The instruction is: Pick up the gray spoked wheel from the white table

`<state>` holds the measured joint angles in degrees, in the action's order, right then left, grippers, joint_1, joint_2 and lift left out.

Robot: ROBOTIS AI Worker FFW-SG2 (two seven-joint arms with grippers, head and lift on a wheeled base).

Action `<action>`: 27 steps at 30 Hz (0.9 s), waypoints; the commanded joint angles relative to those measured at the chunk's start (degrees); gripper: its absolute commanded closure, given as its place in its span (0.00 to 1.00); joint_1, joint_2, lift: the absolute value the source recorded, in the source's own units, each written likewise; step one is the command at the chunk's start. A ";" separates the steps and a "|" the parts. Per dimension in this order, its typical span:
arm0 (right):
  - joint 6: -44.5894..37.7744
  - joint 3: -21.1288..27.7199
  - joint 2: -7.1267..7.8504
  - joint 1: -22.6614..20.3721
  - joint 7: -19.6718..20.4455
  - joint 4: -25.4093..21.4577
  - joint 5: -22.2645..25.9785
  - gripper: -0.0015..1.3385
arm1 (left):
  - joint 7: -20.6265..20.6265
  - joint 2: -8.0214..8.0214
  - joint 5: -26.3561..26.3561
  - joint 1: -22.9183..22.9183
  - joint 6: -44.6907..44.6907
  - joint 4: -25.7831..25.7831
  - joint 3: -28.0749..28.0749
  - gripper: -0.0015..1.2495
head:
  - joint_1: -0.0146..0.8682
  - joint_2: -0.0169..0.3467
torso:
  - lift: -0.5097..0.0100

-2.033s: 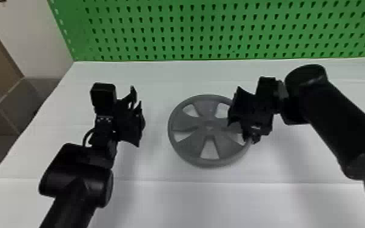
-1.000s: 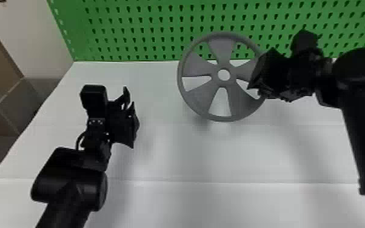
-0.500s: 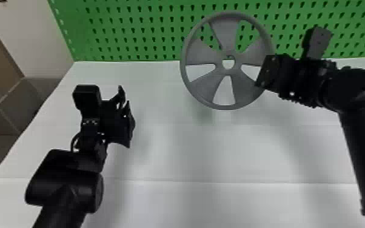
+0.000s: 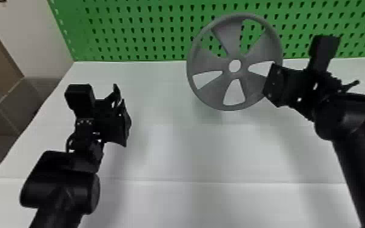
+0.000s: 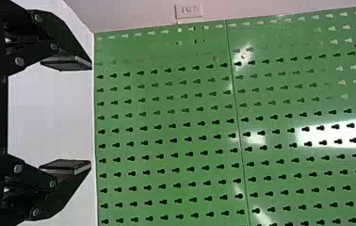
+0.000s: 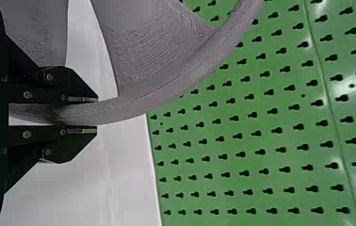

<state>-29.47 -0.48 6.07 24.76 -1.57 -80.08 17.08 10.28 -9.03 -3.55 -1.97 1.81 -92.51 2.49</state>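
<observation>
"Two sides. What's left?"
"Black left gripper (image 5: 90, 115), fingers spread, empty."
"Upper centre?"
"Gray five-spoked round wheel (image 4: 229, 36), apparently clear of the white table (image 4: 160, 200)."
"Upper right?"
"Black right gripper (image 6: 96, 114), the nearer one, pinching the wheel's right-hand rim."

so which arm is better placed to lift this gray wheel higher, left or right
Right, I'd judge: the right gripper is shut on the gray wheel at its rim, while the left gripper is open, empty, off to the left.
</observation>
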 commanded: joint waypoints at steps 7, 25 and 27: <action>18.66 -1.11 -2.20 -4.80 -0.01 2.91 -6.27 0.81 | 0.00 0.06 -1.02 0.30 -0.14 0.05 0.15 0.40 | 0.90 0.34 | 0.85; 35.18 -0.93 -3.43 -8.50 0.08 8.27 -7.85 0.81 | 0.00 1.73 -1.10 1.09 -1.02 0.23 0.23 0.41 | 0.90 0.34 | 0.85; 34.83 -0.84 -3.43 -8.58 0.08 8.27 -7.77 0.81 | 0.00 1.91 -1.02 1.18 -1.19 0.32 0.15 0.41 | 0.90 0.34 | 0.85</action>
<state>5.48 -1.43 2.67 16.43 -1.49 -71.89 9.38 10.28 -7.39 -4.69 -1.02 0.88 -92.24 2.74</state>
